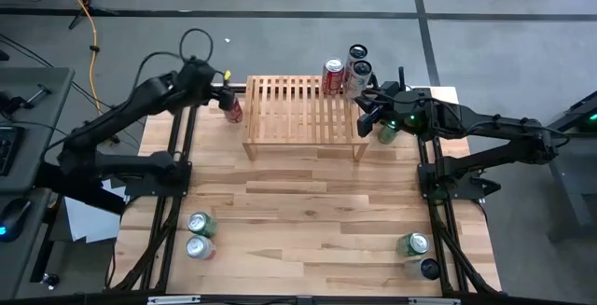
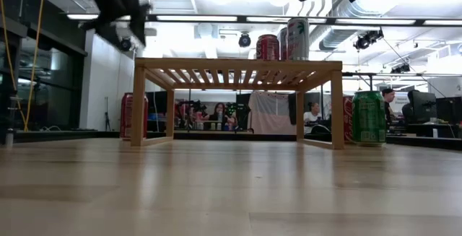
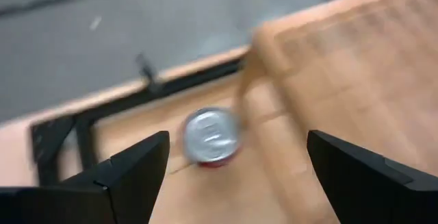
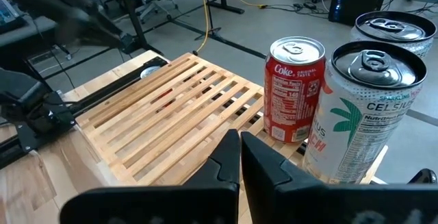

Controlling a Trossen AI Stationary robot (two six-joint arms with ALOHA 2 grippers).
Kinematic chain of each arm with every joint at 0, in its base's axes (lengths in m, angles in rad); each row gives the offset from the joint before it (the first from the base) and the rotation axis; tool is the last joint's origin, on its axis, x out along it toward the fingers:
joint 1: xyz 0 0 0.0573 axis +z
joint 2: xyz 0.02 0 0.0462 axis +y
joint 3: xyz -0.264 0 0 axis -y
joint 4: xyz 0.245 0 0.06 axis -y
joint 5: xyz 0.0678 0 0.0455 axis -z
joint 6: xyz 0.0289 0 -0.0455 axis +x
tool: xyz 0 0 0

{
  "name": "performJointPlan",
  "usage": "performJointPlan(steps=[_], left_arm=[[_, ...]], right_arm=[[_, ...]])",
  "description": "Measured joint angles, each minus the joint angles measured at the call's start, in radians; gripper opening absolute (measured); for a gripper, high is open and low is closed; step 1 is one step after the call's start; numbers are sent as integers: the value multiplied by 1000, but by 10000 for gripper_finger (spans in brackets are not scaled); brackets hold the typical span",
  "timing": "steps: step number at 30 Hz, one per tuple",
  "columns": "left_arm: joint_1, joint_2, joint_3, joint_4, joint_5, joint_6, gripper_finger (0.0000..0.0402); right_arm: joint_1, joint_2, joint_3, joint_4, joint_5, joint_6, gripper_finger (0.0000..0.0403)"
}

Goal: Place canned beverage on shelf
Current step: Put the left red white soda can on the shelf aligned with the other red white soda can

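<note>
Standing at the far middle of the light-wood table (image 1: 308,221), the low slatted light-wood shelf (image 1: 300,107) carries three upright cans at its far right corner: a red cola can (image 1: 333,75) (image 4: 294,90), a white can with a green palm print (image 1: 357,77) (image 4: 356,111) just beside it, and a third silver-topped can (image 1: 357,55) (image 4: 391,27) behind those two. From the low view the red can (image 2: 267,47) and the white one (image 2: 297,38) rise above the slats, while the rest of the shelf top (image 2: 238,68) is bare.

Off the shelf's left end, on the table, a red canned beverage (image 1: 233,109) (image 2: 133,115) stands upright near the left leg. The left gripper (image 1: 220,89) hangs above it with its fingers (image 3: 133,172) spread wide, and the silver lid of the can (image 3: 211,136) shows between them from above; the fingers are apart from it, holding nothing.

Off the shelf's right end a green can (image 1: 385,133) (image 2: 368,118) stands on the table. The right gripper (image 1: 366,111) (image 4: 239,159) is over the shelf's right edge, its fingers pressed together and empty, just in front of the white can.

Near the front of the table, a green can (image 1: 200,223) and a silver-topped can (image 1: 199,246) sit at the left, and a green can (image 1: 412,243) with a dark can (image 1: 427,269) sit at the right. Beyond the table, people are visible in the room under the shelf.
</note>
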Motion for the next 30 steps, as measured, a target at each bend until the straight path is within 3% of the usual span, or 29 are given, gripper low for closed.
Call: performJointPlan(steps=[4,9,22,30], left_arm=[[103,106,-36,10,84,28,337],[154,198,-71,106,155,27,337],[172,290,-89,199,153,3,337],[172,337,-89,173,146,2,337]], right_arm=[[0,0,0,0,0,-4,0],[0,0,0,0,0,-4,0],[0,0,0,-1,5,-23,0],[0,0,0,-1,5,-23,0]])
